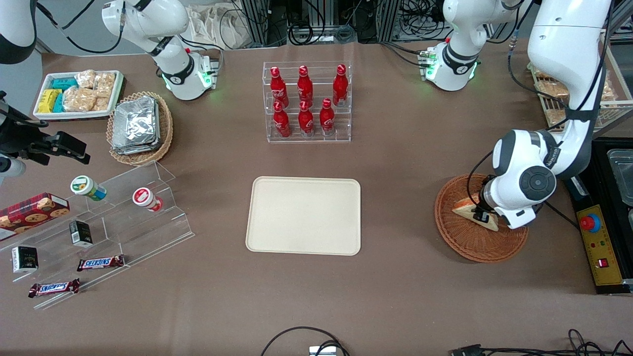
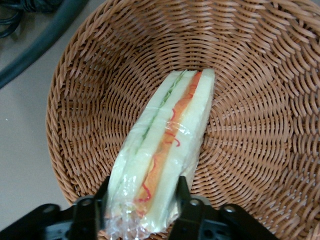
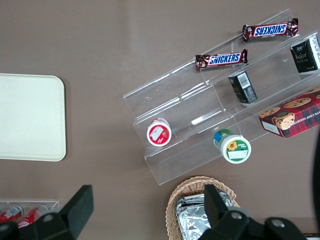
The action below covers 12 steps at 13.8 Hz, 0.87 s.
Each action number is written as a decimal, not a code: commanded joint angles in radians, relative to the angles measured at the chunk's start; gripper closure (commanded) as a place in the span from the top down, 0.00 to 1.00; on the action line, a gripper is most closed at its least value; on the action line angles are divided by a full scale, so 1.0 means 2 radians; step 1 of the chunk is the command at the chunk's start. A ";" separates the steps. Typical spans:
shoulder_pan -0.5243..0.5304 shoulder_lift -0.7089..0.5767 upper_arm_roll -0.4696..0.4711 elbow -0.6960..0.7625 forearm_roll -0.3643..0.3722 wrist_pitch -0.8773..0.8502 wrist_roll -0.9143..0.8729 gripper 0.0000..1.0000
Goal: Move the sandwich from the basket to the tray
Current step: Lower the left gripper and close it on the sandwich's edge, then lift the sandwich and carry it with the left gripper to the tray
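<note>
The tray (image 1: 303, 215) sits bare and flat on the brown surface (image 1: 395, 296), and everything is placed from it. Nearest the front camera, toward the parked arm's end from the tray, two Snickers bars (image 1: 100, 262) lie at the foot of a clear stepped stand (image 1: 123, 222), with small dark boxes (image 1: 80, 233) and two round cups (image 1: 147, 198) on its steps.

Level with the tray, toward the working arm's end, sits the basket (image 1: 474, 242), and there is the action: the claw (image 1: 482, 216) is down inside it. In the wrist view the two black fingers (image 2: 184, 200) press on either side of the sandwich (image 2: 165, 150), clamped on its plastic-wrapped end. The wedge stands on edge against the weave, orange and green filling lines showing along the cut face. In the front view the sandwich's pale corner pokes out beneath the white wrist, well inside the basket rim.

Farther from the camera than the tray, a clear rack of red bottles (image 1: 306, 101) stands upright. Toward the parked arm's end from there, a tan basket of foil packets (image 1: 138, 126) sits beside a white tray of snacks (image 1: 79, 94).
</note>
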<state>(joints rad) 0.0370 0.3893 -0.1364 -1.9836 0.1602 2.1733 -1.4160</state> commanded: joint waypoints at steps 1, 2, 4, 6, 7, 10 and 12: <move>-0.003 -0.004 0.000 0.001 0.008 -0.001 0.009 0.00; -0.003 -0.010 -0.003 0.005 0.008 -0.017 0.015 0.00; -0.003 -0.023 -0.021 0.037 0.009 -0.097 0.038 0.00; -0.003 -0.030 -0.044 0.078 0.009 -0.164 0.062 0.00; -0.002 -0.031 -0.058 0.098 0.010 -0.188 0.064 0.00; 0.001 -0.031 -0.133 0.172 0.043 -0.295 0.127 0.00; 0.004 -0.031 -0.187 0.208 0.043 -0.323 0.152 0.00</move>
<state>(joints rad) 0.0369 0.3195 -0.4247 -1.6450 0.2212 1.5952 -1.1688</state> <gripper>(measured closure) 0.850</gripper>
